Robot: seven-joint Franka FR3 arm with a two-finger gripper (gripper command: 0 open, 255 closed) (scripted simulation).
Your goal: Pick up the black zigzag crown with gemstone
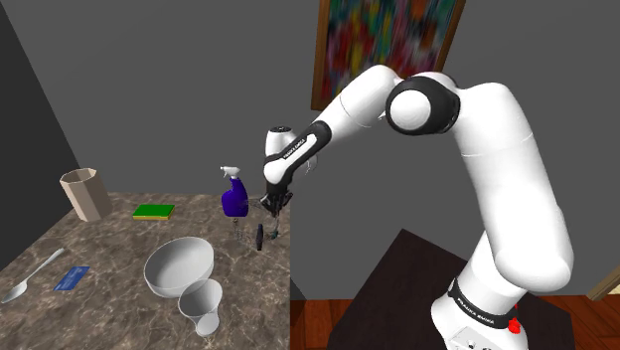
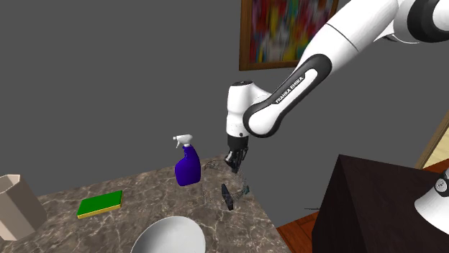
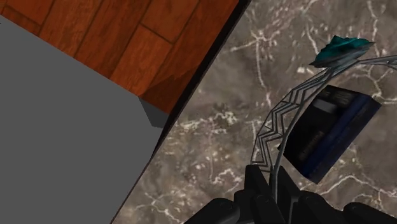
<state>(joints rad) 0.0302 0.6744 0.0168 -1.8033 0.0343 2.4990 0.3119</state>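
Crown (image 3: 272, 121) count on my screen is one: a thin dark band of zigzag wire, carrying one teal gemstone (image 3: 340, 49) at the far end of its arc. In the wrist view the band curves down and runs straight in between the two black fingers (image 3: 254, 192). The gripper (image 3: 271, 183) is closed to a narrow gap, and I read it as pinching the band itself. I cannot tell whether the crown's lower edge touches the marble or hangs free.

From the shoulder view, the hand sits over the table's (image 1: 119, 239) near right edge, just beside the one purple-blue spray bottle (image 1: 234, 197). One dark block (image 3: 327, 137), blue-black and tilted, lies just behind the crown's arc, close under the gemstone.

Everything else on the marble top comes singly, as far as I can count:
- one green sponge (image 1: 154, 211) toward the back
- one beige faceted container (image 1: 85, 195) at the back left corner
- one white bowl (image 1: 171, 268) near the front
- one white cup (image 1: 202, 301) touching or almost touching the bowl's front side
- one grey spoon (image 1: 30, 279) at the left edge
- one small flat blue piece (image 1: 72, 277) just beside the spoon

One blurred, many-coloured painting (image 1: 387, 40) hangs on the grey wall behind the arm. Wooden floor (image 3: 159, 38) shows beyond the table's edge, and the dark stand (image 1: 397, 298) sits at the lower right.
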